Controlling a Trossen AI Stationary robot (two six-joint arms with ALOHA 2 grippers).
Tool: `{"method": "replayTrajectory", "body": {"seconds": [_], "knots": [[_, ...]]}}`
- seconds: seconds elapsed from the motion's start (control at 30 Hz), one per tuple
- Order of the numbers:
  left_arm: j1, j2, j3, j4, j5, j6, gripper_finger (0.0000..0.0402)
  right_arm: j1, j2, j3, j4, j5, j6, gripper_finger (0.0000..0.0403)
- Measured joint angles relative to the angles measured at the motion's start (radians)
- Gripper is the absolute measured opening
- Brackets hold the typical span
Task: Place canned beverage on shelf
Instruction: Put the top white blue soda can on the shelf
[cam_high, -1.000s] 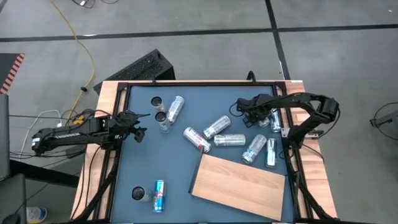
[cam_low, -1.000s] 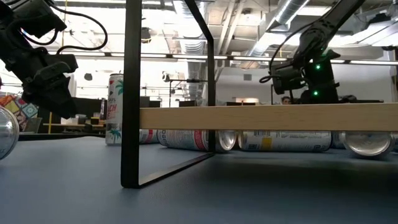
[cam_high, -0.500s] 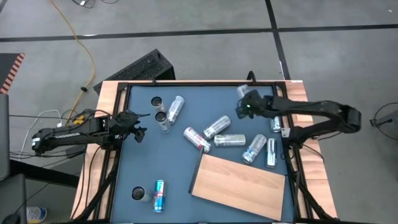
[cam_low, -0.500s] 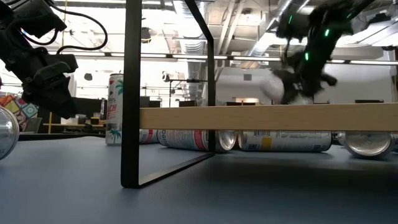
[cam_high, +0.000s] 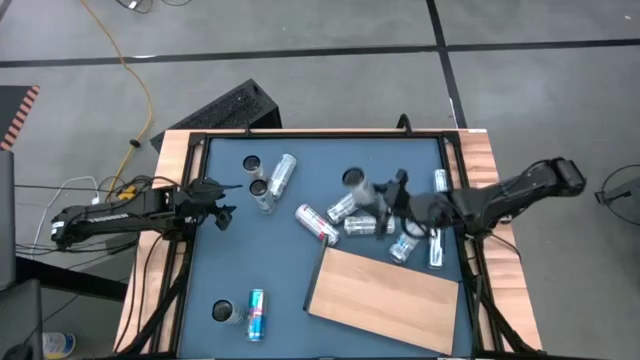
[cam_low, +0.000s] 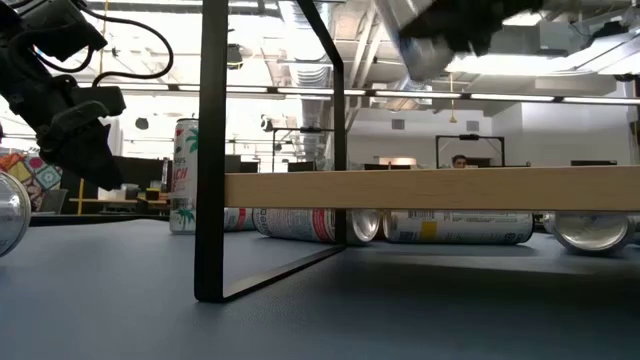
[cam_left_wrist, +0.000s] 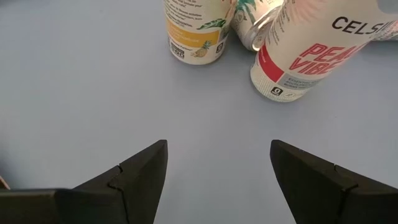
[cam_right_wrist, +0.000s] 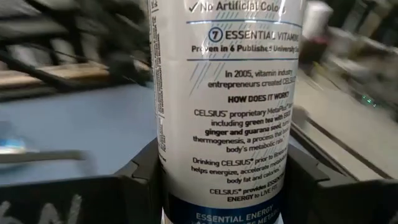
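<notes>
**Over the can cluster: right arm carries one can, shelf bare**

High view: the right gripper reaches in from the right edge and holds a can upright over the loose cans lying at table centre. Upright carry suits standing it on its base. The shelf lies near the front edge, nothing on it. The left gripper waits at the left rim, near two standing cans.

Low view: the held can, blurred, rides well above the shelf board, high enough to clear its edge. Lying cans show beneath the board.

Left wrist view: fingers spread apart, nothing between them; a red-lettered can stands ahead.

Right wrist view: both fingers press the white can's lower body, label facing the camera. Grip looks firm.

Judgement: transport step; placement not yet done.
</notes>
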Motion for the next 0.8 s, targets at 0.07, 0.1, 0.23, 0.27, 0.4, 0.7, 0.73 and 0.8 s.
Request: {"method": "replayTrajectory", "body": {"seconds": [0.07, 0.1, 0.23, 0.27, 0.4, 0.7, 0.73, 0.8], "knots": [[0.000, 0.000, 0.000, -0.001, 0.000, 0.004, 0.0270, 0.059, 0.023, -0.039, 0.144, -0.005, -0.032, 0.0206], [0.000, 0.000, 0.000, 0.000, 0.000, 0.004, 0.0270, 0.082, 0.037, -0.069, 0.232, -0.007, -0.043, 0.0206], [0.000, 0.000, 0.000, 0.000, 0.000, 0.001, 0.0270, 0.157, 0.086, -0.217, 0.555, -0.014, -0.027, 0.0206], [0.000, 0.000, 0.000, 0.000, 0.000, 0.006, 0.0270, 0.173, 0.100, -0.256, 0.638, -0.023, -0.011, 0.0206], [0.000, 0.000, 0.000, 0.000, 0.000, -0.001, 0.0270, 0.210, 0.168, -0.375, 0.933, -0.121, 0.011, 0.0206], [0.000, 0.000, 0.000, 0.000, 0.000, -0.001, 0.0270, 0.208, 0.376, -0.379, 1.071, -0.224, 0.020, 0.0206], [0.000, 0.000, 0.000, 0.001, 0.000, -0.001, 0.0270, 0.203, 0.403, -0.373, 1.099, -0.232, 0.020, 0.0206], [0.000, 0.000, 0.000, 0.000, 0.000, 0.003, 0.0270, 0.195, 0.452, -0.363, 1.161, -0.248, 0.007, 0.0206]]}}
